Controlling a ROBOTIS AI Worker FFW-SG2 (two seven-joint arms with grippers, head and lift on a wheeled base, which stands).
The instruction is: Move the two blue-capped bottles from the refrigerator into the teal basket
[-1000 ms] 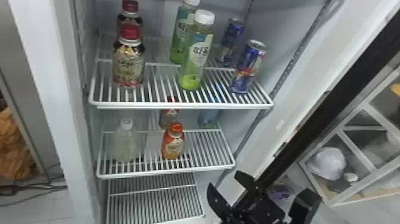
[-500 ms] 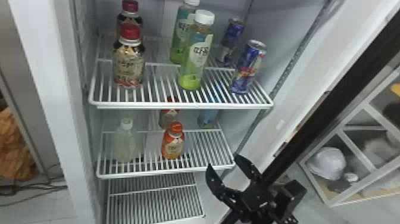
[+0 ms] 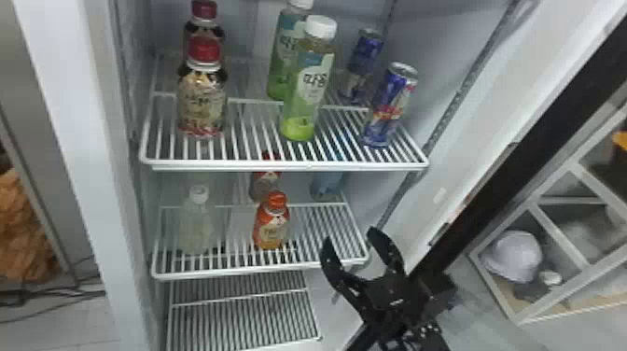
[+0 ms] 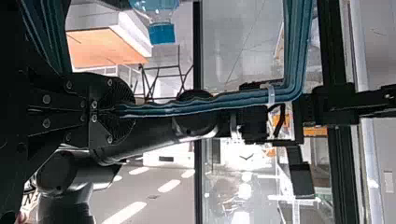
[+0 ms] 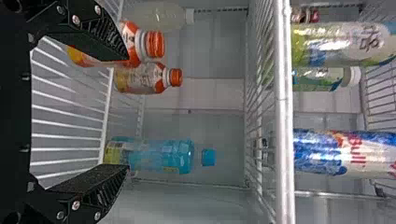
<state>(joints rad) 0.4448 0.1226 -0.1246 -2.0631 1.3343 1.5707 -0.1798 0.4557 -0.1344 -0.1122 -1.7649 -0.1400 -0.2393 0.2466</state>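
Right gripper [image 3: 350, 238]: I read the jaws as wide open, holding nothing, out at the front right corner of the middle white wire shelf [image 3: 252, 270]. Target, a clear blue plastic bottle with a blue cap [image 5: 159, 155], stands on that shelf, deeper in the refrigerator, ahead of the jaws and well apart from them. From the wrist camera it lines up beyond the right-hand finger [image 5: 93, 184].

An orange-labelled plastic bottle with an orange cap [image 3: 271, 224] stands on the same shelf, to the left of the jaws; a similar orange-capped bottle [image 5: 147, 78] is behind it. Farther left: a pale, cloudy bottle with a white cap [image 3: 196, 224]. Above the jaws, the upper wire shelf [image 3: 280, 165] bears two red-capped bottles, two green bottles with white caps and two slim blue-and-silver cans.

Left gripper [image 4: 128, 110]: jaws closed on a ribbed band of the teal basket [image 4: 187, 108], which extends outward from between the fingers. A second clear bottle with a blue cap [image 4: 161, 33] shows off to one side of these jaws, between stretches of teal band. I cannot tell whether it lies in the basket.
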